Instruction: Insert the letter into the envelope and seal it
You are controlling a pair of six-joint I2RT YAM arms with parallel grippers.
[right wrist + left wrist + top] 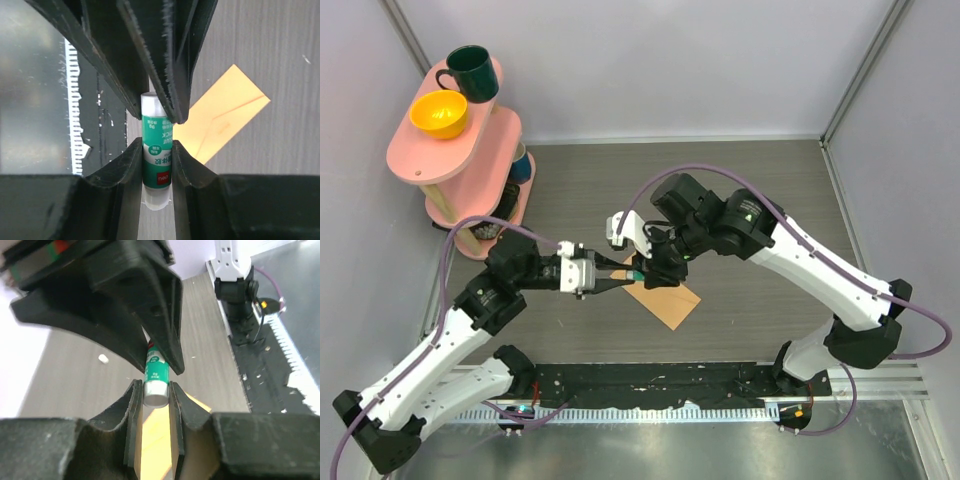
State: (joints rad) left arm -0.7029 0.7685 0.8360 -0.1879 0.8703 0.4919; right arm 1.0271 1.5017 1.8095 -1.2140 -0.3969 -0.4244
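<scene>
A green-and-white glue stick [636,272] hangs above the table between both grippers. My left gripper [623,279] is shut on its white end, seen in the left wrist view [156,380]. My right gripper [647,267] is shut on its green body, seen in the right wrist view [157,150]. The tan-brown envelope [670,300] lies flat on the table right under them, with its flap seam showing [225,112], and it also shows in the left wrist view [155,440]. No pale cream letter is in view.
A pink three-tier shelf [450,150] at the back left holds a dark green mug [470,72] and a yellow bowl [438,113]. A black strip [660,385] runs along the near edge. A small white scrap [103,358] lies on the table.
</scene>
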